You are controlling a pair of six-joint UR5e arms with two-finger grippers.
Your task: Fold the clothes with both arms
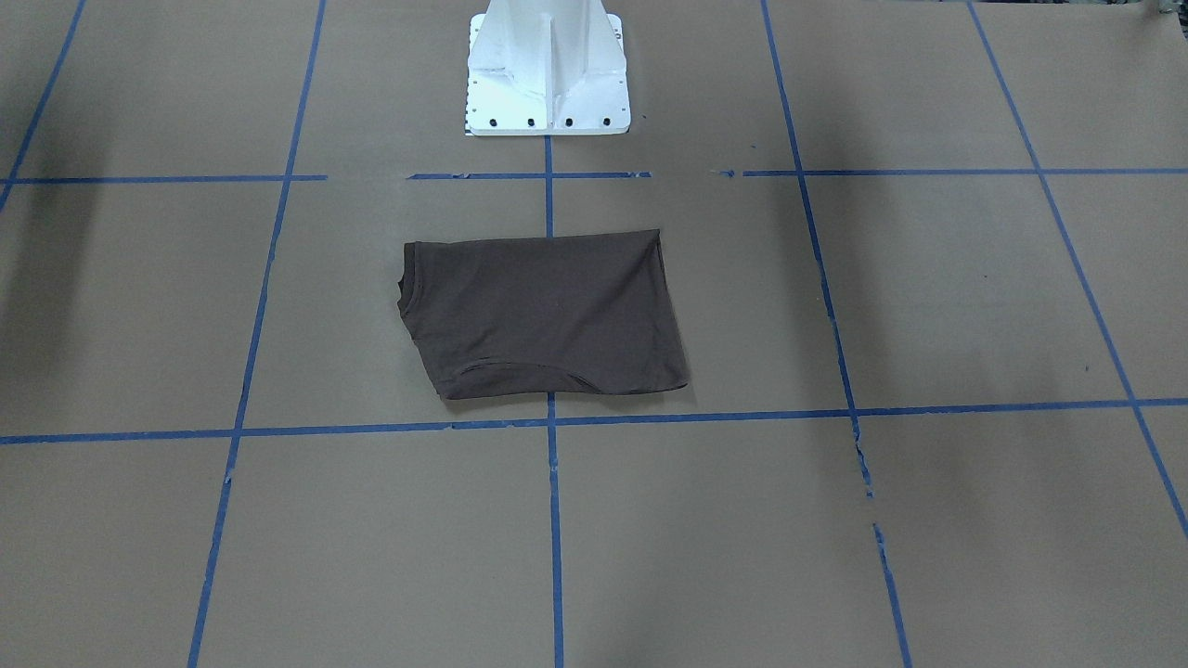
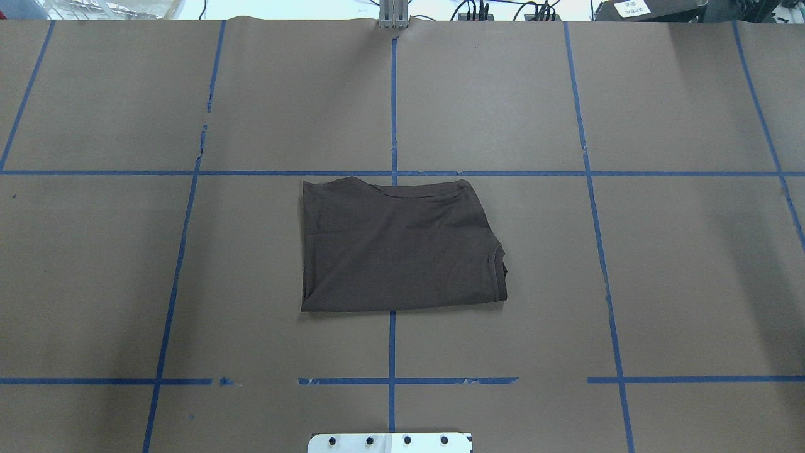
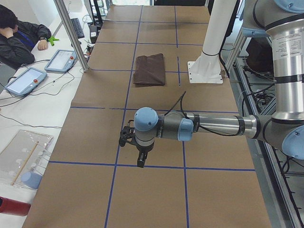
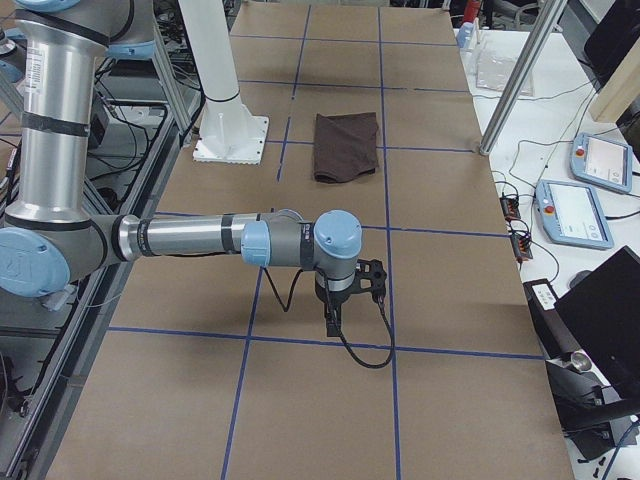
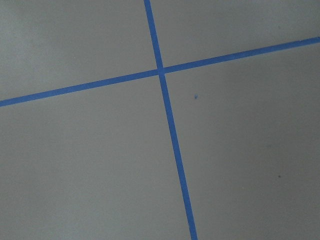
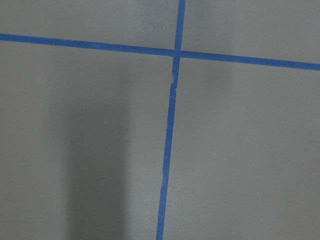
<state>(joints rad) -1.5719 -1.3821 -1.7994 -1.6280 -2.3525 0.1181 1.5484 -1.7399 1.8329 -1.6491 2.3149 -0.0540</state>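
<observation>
The clothes are one dark brown T-shirt (image 2: pixel 396 245), folded into a compact rectangle and lying flat in the middle of the brown paper table, in front of the pedestal. Its ribbed collar (image 2: pixel 501 267) shows at the overhead view's right edge of the fold. The shirt also appears in the front view (image 1: pixel 548 315). My left gripper (image 3: pixel 141 161) hangs over bare paper far from the shirt, near the table's left end. Toward the opposite end, my right gripper (image 4: pixel 335 322) likewise hangs over bare paper. I cannot tell whether either is open or shut. Both wrist views show only paper and blue tape lines.
The white pedestal base (image 1: pixel 548 74) stands just behind the shirt. Blue tape lines (image 2: pixel 393 346) grid the table. A person (image 3: pixel 19 35) sits at a side table with two teach pendants (image 3: pixel 61 61) beyond a metal post (image 3: pixel 71 33).
</observation>
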